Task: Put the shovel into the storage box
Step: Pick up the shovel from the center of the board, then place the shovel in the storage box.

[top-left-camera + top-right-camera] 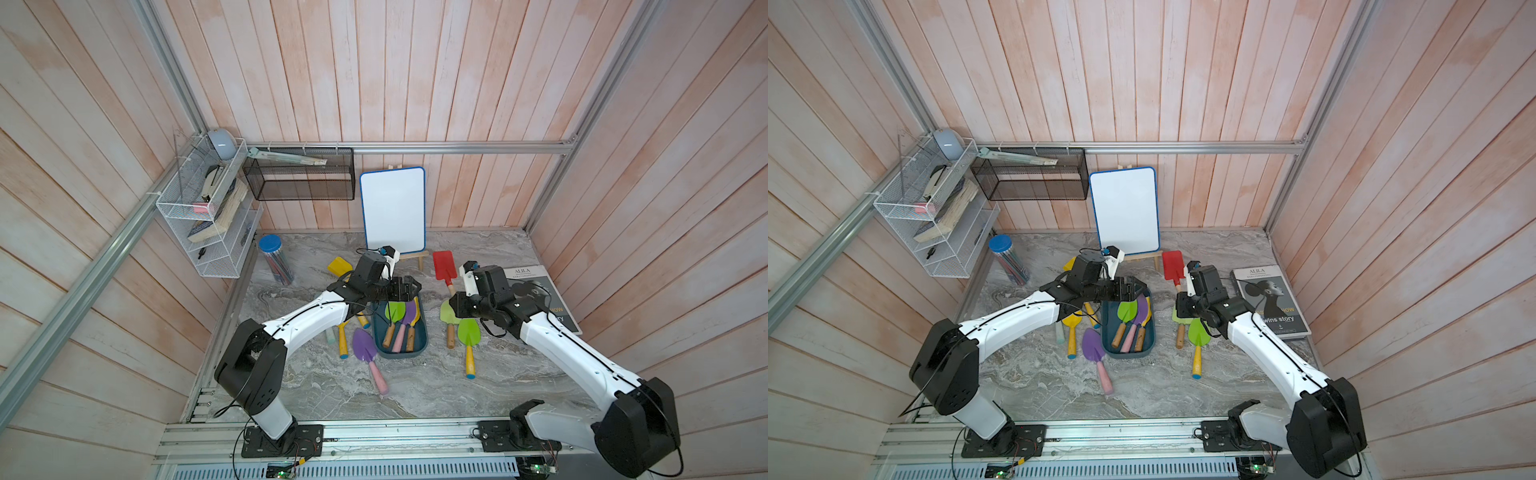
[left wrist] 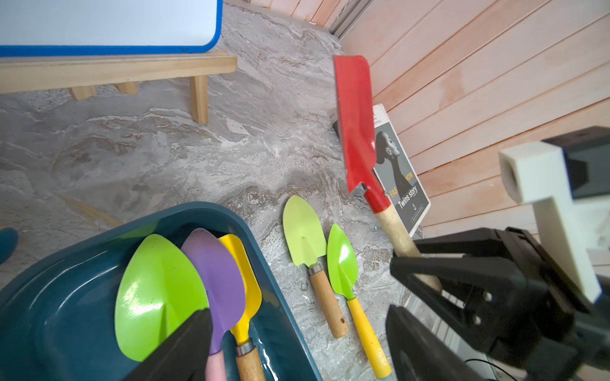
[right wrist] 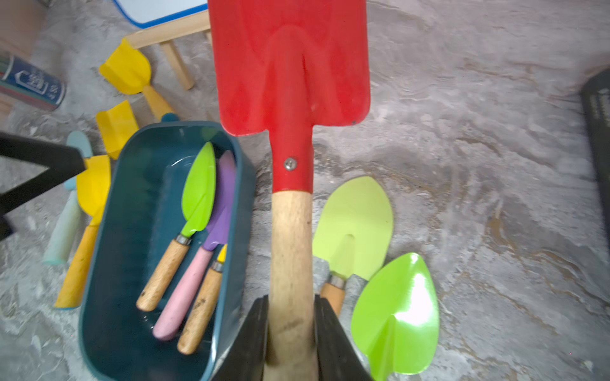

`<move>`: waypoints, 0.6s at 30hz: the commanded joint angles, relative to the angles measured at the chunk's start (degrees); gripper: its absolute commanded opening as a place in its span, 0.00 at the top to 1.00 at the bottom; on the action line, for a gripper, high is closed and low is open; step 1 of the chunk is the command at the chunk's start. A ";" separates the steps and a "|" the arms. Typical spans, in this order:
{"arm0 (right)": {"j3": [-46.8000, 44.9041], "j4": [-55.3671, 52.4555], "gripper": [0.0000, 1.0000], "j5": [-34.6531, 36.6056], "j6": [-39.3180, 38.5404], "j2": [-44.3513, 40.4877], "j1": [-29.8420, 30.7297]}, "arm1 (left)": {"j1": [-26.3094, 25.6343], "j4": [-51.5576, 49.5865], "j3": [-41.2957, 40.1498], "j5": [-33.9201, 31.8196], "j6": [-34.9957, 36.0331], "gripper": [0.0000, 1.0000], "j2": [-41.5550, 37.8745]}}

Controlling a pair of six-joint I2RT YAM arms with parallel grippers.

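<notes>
1. Right hand (image 3: 292, 316) fills the foreground, both fingers clamped on the wooden handle of the red shovel (image 3: 290, 82). The blade projects forward past the fingertips and seems raised off the counter (image 3: 495, 165).
2. You grip the handle, probably so the blade can enter first and lie lengthwise.
3. Just beside this hand, toward your left arm, sits the open-topped storage box (image 3: 132, 214). Its three shovels (image 3: 198, 231) crowd the wall nearer the hand, leaving room beyond them.
4. Your left hand (image 1: 405, 291) hovers over the box's far end, fingers spread, holding nothing.
5. Two green shovels (image 3: 353, 214) lie on the counter on the right hand's other side.
</notes>
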 commanded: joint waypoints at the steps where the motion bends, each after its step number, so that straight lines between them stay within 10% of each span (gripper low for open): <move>1: 2.33 -1.25 1.00 1.82 1.52 0.94 2.80 | 0.22 3.22 -0.57 1.66 -0.48 0.13 -1.68; 18: 3.90 0.21 1.00 4.06 5.75 3.47 9.80 | 0.32 4.01 1.08 -3.69 -2.57 0.43 1.93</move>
